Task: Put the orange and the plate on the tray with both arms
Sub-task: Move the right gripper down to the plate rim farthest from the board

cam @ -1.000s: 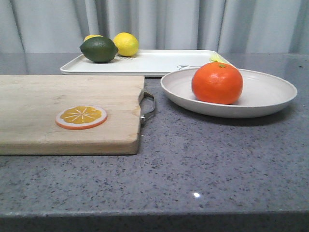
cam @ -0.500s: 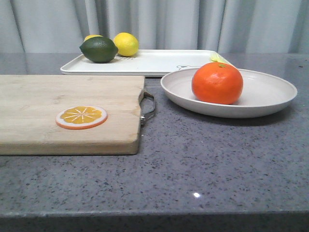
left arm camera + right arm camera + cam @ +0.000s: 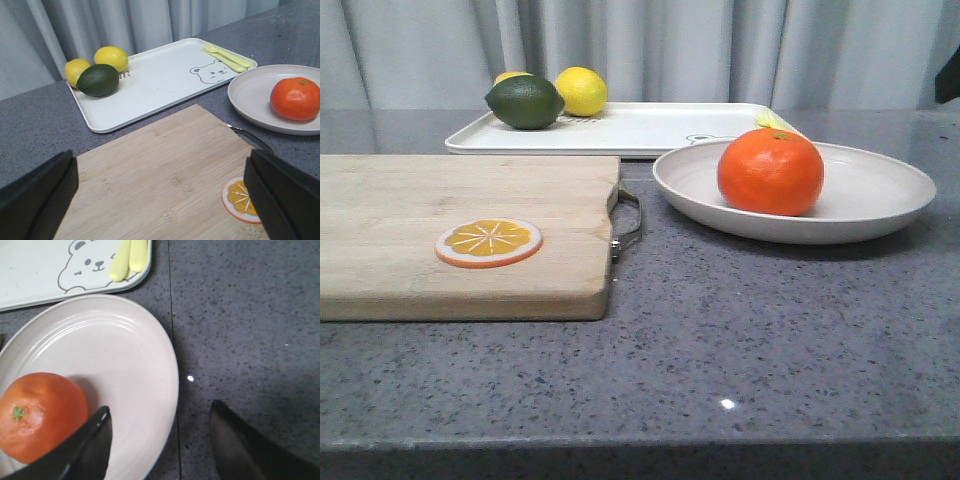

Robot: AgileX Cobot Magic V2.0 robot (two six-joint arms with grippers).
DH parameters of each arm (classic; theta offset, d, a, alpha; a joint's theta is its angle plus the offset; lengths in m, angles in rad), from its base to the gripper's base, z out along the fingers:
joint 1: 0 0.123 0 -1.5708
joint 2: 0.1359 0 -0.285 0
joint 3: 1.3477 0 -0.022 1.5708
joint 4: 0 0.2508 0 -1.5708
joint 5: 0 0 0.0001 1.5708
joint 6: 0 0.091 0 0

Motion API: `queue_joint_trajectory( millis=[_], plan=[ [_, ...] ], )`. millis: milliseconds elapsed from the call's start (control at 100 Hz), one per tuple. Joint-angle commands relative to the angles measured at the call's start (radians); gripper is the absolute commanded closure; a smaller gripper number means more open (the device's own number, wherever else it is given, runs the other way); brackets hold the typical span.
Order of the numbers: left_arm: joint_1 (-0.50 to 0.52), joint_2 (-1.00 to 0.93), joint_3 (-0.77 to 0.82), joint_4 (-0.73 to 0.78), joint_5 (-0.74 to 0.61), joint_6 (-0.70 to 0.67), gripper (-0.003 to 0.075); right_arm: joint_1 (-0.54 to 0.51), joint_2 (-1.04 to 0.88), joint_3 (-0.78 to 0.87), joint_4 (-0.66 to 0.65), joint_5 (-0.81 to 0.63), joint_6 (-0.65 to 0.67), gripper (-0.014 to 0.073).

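On the grey counter: the orange point(image 3: 770, 171) sits inside the plate point(image 3: 880, 190), toward the plate's 9 o'clock side in the front view; neither is on the tray point(image 3: 640, 128) yet, which lies just beyond the plate, at its 11 o'clock.

Why the plate carries the fruit: with the orange already resting in it, moving the plate would likely bring both onto the tray together, so the rim looks like the sensible place to grip.

Tray space: two lemons point(image 3: 580, 91) and a dark green fruit point(image 3: 524, 102) crowd the tray's far-left corner, and pale yellow cutlery point(image 3: 227, 55) lies by the bear drawing, leaving its middle bare.

Right gripper point(image 3: 160, 440): fingers spread apart, nothing between them; one finger over the plate's inside beside the orange, the other over bare counter, so the rim lies between them. Whether they touch it I cannot tell.

Left gripper point(image 3: 160, 195): wide apart and empty, poised above the wooden cutting board point(image 3: 165, 185).

Only the front view shows: how shallow the plate is, edge on; only a dark bit of the right gripper appears there, at the upper right edge.

Only the wrist views show: both grippers' spread, the bear drawing in full, and the orange slice point(image 3: 242, 198) near the board's handle end as seen from above.
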Motion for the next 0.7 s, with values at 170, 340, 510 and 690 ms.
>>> queue_joint_trajectory(
  millis=[170, 340, 510, 690],
  plan=[
    [0.003, 0.000, -0.026, -0.015, -0.057, -0.005, 0.0083, 0.013, 0.093, -0.046, 0.048, -0.150, -0.009, 0.0150],
    [0.003, 0.000, -0.026, -0.015, -0.057, -0.005, 0.0083, 0.015, 0.150, -0.046, 0.055, -0.153, -0.009, 0.0150],
    [0.003, 0.000, -0.026, -0.015, -0.057, -0.005, 0.0083, 0.016, 0.192, -0.045, 0.073, -0.150, -0.009, 0.0150],
    [0.003, 0.000, -0.026, -0.015, -0.057, -0.005, 0.0083, 0.016, 0.221, -0.045, 0.081, -0.145, -0.009, 0.0150]
  ],
)
